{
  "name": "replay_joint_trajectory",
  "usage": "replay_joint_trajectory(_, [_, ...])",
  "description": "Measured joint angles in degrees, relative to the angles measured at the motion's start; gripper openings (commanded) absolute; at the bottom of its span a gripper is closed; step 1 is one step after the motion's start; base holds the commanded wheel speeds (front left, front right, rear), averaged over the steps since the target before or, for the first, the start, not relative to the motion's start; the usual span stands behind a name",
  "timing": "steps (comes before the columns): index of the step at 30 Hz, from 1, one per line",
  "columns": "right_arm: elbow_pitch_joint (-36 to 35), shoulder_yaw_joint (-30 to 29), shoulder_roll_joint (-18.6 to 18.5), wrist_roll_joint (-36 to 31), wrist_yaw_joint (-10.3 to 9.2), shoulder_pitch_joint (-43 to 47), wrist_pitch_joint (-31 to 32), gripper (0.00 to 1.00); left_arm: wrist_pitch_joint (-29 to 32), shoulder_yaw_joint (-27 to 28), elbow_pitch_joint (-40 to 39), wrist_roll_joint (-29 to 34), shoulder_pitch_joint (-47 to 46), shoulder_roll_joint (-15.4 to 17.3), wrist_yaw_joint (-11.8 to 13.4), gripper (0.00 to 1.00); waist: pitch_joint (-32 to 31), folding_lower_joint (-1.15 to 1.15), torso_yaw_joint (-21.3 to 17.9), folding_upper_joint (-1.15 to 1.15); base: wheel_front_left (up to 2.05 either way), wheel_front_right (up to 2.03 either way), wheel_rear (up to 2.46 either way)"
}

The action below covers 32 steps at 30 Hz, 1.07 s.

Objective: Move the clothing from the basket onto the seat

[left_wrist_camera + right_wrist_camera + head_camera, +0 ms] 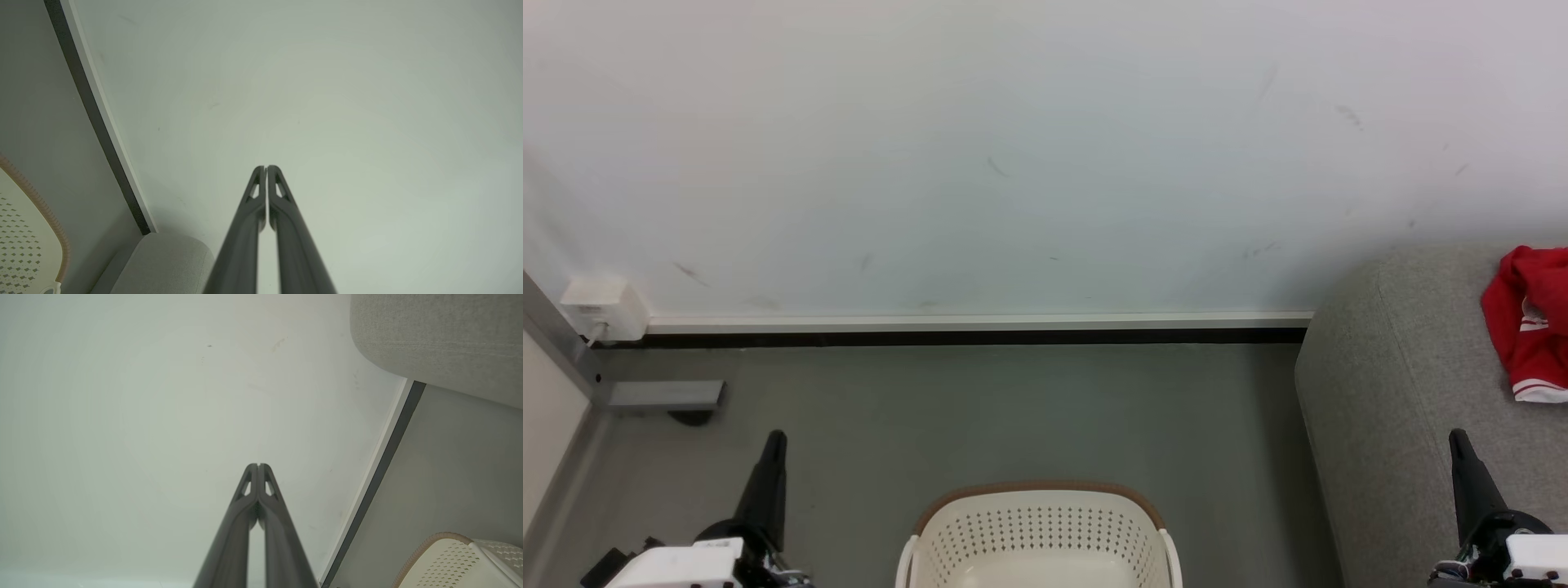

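The basket (1039, 531) stands on the floor left of the sofa (1388, 384), its inside mostly cut off from view. The red clothing (1529, 327) lies on the sofa. The left claw (775, 441) and right claw (1459, 441) are pressed together, gripping nothing.

The basket (1040, 523) runs off the head view's bottom edge, so most of its inside is unseen, while the clothing (1515, 343) and the seat (1388, 392) are cut by the right edge.
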Motion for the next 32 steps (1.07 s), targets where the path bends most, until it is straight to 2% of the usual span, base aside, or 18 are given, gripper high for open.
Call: replay_joint_trajectory(32, [0.01,0.01,0.00,0.00,0.00,0.00,0.00,0.00,0.00,0.00,0.00,0.00,0.00,0.00,0.00,0.00,0.00,0.00,0.00,0.00,0.00,0.00,0.00])
